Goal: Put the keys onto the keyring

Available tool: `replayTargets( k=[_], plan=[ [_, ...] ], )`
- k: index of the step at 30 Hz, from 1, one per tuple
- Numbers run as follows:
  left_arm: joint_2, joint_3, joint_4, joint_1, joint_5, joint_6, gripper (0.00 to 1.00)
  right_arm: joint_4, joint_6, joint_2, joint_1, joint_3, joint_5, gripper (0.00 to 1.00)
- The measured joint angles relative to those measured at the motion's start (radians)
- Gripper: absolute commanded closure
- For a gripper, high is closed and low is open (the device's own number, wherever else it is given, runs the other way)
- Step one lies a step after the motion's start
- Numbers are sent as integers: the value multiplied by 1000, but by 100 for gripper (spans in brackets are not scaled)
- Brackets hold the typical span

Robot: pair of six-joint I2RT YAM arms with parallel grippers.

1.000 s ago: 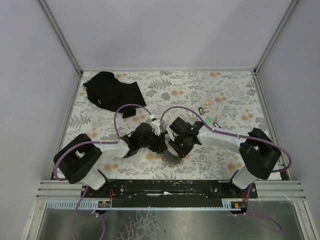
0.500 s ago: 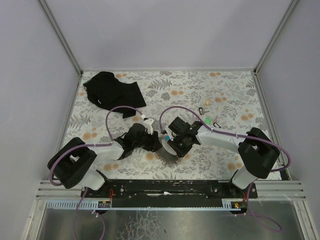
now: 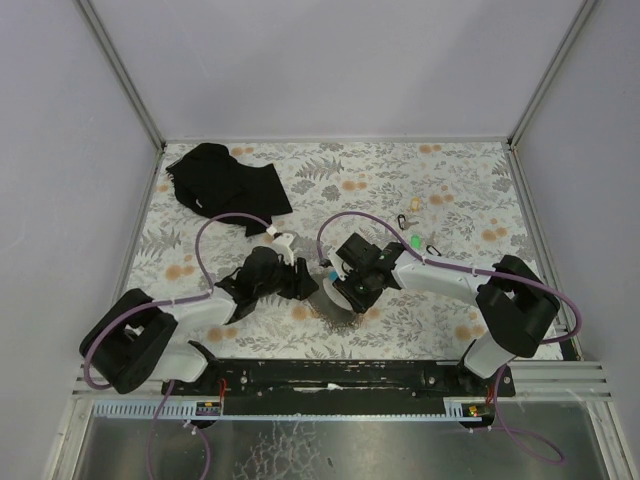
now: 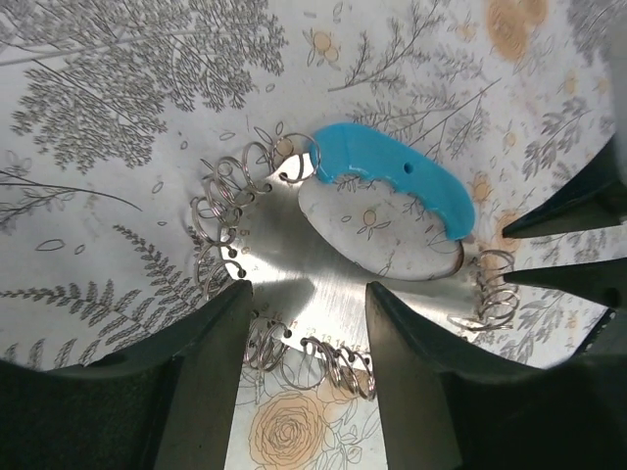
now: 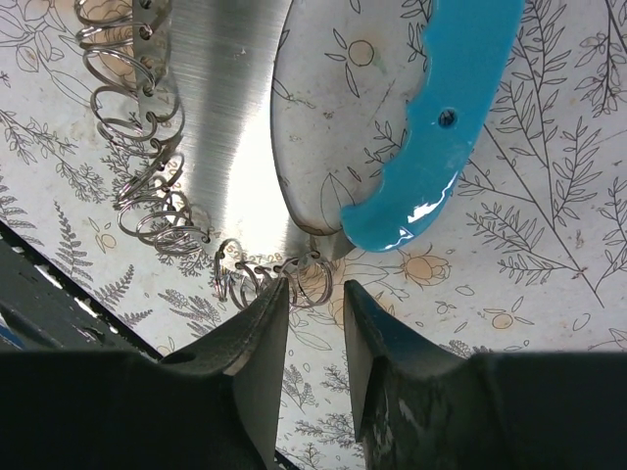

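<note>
The keyring point(image 3: 336, 302) lies on the flowered table between my grippers: a shiny crescent metal plate point(image 4: 294, 257) edged with several small wire rings, joined to a bright blue handle point(image 4: 394, 182). My left gripper point(image 4: 307, 294) is open, its fingers hovering either side of the plate's ringed edge. The open right gripper point(image 5: 315, 289) has a narrower gap and sits just off the plate's end, by the blue handle point(image 5: 453, 127); its left finger overlaps one small ring. The keys point(image 3: 415, 241), with green and yellow tags, lie apart at the right rear of the table, beyond the right arm.
A crumpled black cloth point(image 3: 225, 184) lies at the back left. Grey walls with metal posts enclose the table on three sides. In the top view, my left gripper point(image 3: 298, 282) and right gripper point(image 3: 346, 286) sit close together over the keyring.
The left arm has swung to the left and its gripper has drawn back from the right gripper, uncovering the metal plate. The right gripper has barely moved.
</note>
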Motion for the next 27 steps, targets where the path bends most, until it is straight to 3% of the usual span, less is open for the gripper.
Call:
replayTargets(
  k=[7, 14, 27],
  plan=[
    [-126, -34, 5, 17, -12, -14, 47, 6, -11, 4, 0, 0, 1, 66],
    [-158, -44, 9, 21, -18, -16, 46, 7, -19, 34, 0, 0, -4, 71],
    [-140, -46, 30, 22, 17, -16, 47, 8, -36, 51, 0, 1, -10, 100]
  ],
)
